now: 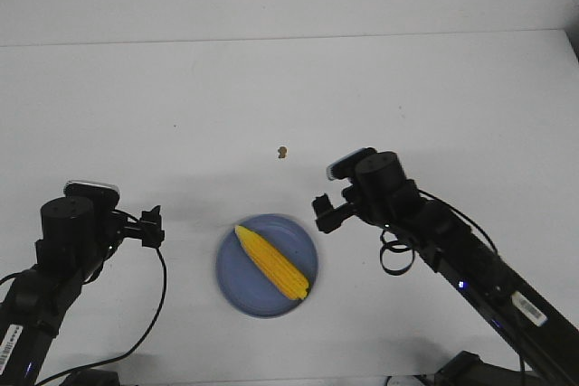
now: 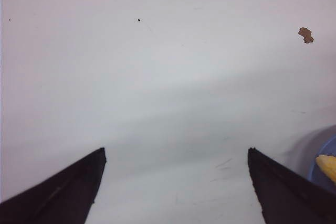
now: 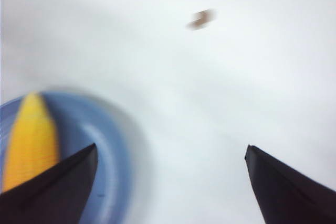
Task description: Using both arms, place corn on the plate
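Observation:
The yellow corn (image 1: 272, 262) lies diagonally on the periwinkle-blue plate (image 1: 237, 296), its pointed end toward the far left. My left gripper (image 1: 150, 228) is open and empty, left of the plate. My right gripper (image 1: 323, 213) is open and empty, just right of the plate's far edge. In the left wrist view the gripper (image 2: 176, 153) is over bare table, with the corn tip (image 2: 327, 165) and plate rim (image 2: 318, 157) at the edge. In the right wrist view the gripper (image 3: 170, 150) is beside the blurred plate (image 3: 113, 156) with the corn (image 3: 31, 137) on it.
A tiny brown speck (image 1: 282, 152) lies on the white table (image 1: 289, 97) beyond the plate; it also shows in the left wrist view (image 2: 305, 35) and, blurred, in the right wrist view (image 3: 199, 19). Black cables hang from both arms.

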